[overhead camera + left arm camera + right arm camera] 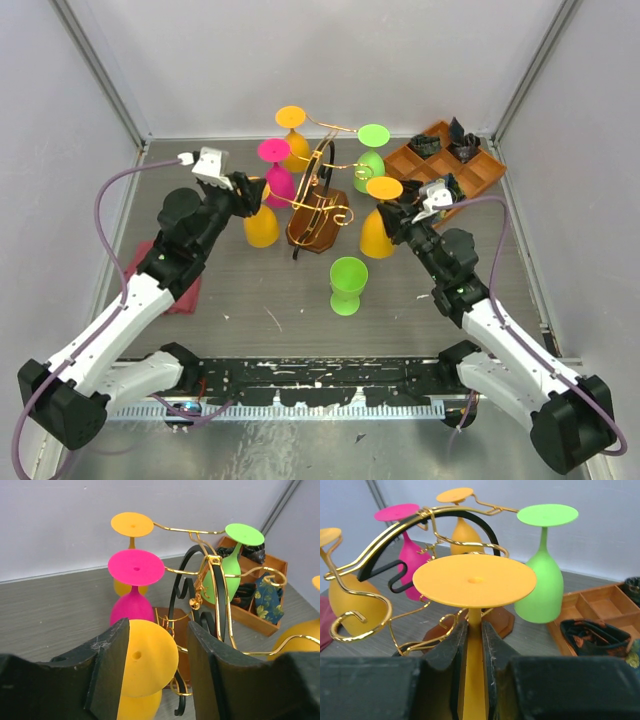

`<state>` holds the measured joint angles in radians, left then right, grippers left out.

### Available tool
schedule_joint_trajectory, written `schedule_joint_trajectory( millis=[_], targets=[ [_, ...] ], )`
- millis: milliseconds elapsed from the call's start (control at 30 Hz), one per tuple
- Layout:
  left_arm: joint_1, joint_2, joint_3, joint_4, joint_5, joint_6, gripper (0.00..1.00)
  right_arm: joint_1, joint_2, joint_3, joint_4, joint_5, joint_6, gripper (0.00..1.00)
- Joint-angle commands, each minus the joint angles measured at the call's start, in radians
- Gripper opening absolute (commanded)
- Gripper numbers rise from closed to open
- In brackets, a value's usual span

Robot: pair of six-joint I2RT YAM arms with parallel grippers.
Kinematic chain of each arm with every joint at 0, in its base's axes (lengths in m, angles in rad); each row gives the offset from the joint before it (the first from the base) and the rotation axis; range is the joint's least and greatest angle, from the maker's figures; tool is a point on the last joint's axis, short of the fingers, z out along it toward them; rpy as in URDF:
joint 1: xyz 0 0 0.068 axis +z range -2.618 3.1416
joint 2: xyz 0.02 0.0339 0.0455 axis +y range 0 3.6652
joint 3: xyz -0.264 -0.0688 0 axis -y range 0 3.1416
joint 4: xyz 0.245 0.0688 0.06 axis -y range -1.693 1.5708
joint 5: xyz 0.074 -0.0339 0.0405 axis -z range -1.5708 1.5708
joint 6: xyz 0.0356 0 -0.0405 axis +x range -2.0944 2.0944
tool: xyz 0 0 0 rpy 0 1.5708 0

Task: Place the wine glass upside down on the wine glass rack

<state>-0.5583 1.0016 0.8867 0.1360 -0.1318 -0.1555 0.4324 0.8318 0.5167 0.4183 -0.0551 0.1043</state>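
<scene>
1. Jaws of the right tool [474, 630] are clenching the thin stem of the wine glass [475, 580], an orange one, just under its round foot. The foot is facing upward, and the bowl is dropping out of the bottom of the right wrist view.
2. From above, the wine glass is sitting bowl-down just beside the right side of the wine glass rack [315, 228]. The tool is covering the stem, so it is not showing whether a gold arm is carrying the glass or the bowl is touching the bench [270, 300].
3. The left tool [157, 625] is standing released, its pads [112, 670] parted around the foot of a second orange goblet [150, 655]. A gap is showing at the right pad. The left pad is overlapping the foot's edge, so contact there is impossible to judge.
4. That goblet's stem is hiding behind its foot, and its bowl is being cut off at the bottom of the left wrist view.
5. A pink goblet [277, 178], a far orange goblet [292, 140] and a green goblet [371, 160] are sitting foot-up close around the rack.
6. An upright green goblet [348, 285] is standing on the bench, apart from the rack.
7. An orange tray [480, 175] is sitting at the far right, holding dark items [428, 145] too small to name.
8. A red cloth [185, 295] is lying partly under the left arm.
</scene>
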Motion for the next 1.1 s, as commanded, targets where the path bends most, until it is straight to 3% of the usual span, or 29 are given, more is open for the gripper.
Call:
schedule_joint_trajectory(
  millis=[0, 533, 767, 1067],
  targets=[
    [0.015, -0.025, 0.079, -0.102, -0.003, -0.038, 0.58, 0.024, 0.04, -0.005, 0.269, -0.059, -0.045, 0.01],
    [0.018, -0.075, 0.07, -0.136, -0.081, -0.001, 0.82, 0.13, 0.273, 0.025, 0.444, 0.031, -0.124, 0.01],
    [0.018, -0.085, 0.063, -0.138, -0.099, 0.014, 1.0, 0.141, 0.343, 0.047, 0.522, 0.066, -0.131, 0.01],
    [0.018, -0.083, 0.058, -0.141, -0.11, 0.018, 0.98, 0.146, 0.428, 0.094, 0.553, 0.128, -0.133, 0.01]
  ],
)
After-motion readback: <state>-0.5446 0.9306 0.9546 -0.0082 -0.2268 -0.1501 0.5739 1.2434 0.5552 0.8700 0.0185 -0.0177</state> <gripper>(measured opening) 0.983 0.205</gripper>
